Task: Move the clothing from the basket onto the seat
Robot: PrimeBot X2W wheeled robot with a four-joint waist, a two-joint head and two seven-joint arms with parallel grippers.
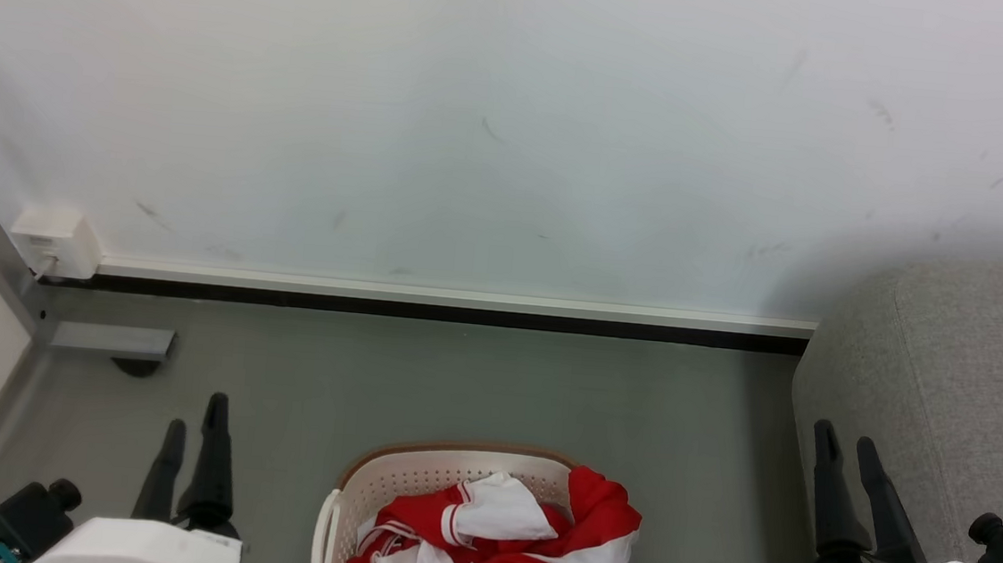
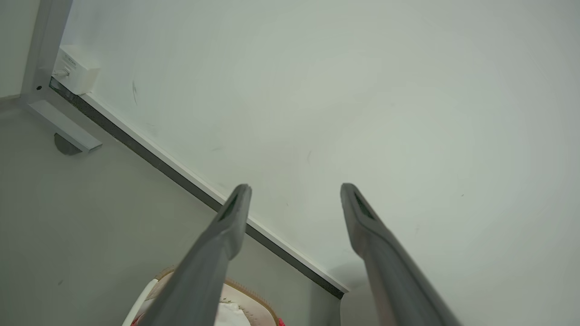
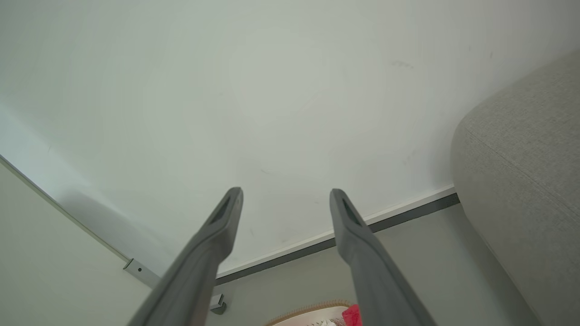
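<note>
Head view: clothing [image 1: 499,541] heaped in basket [image 1: 415,472] on floor [image 1: 457,385]; seat [image 1: 950,379] at right. Left gripper [image 1: 197,411], right gripper [image 1: 845,434] flank basket, both spread wide, holding nothing.

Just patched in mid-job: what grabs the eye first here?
The red clothing heaped in the cream basket hits first, bottom centre of the head view. The grey seat stands at the right, and the left pincer and right pincer flank the basket, both open.
</note>
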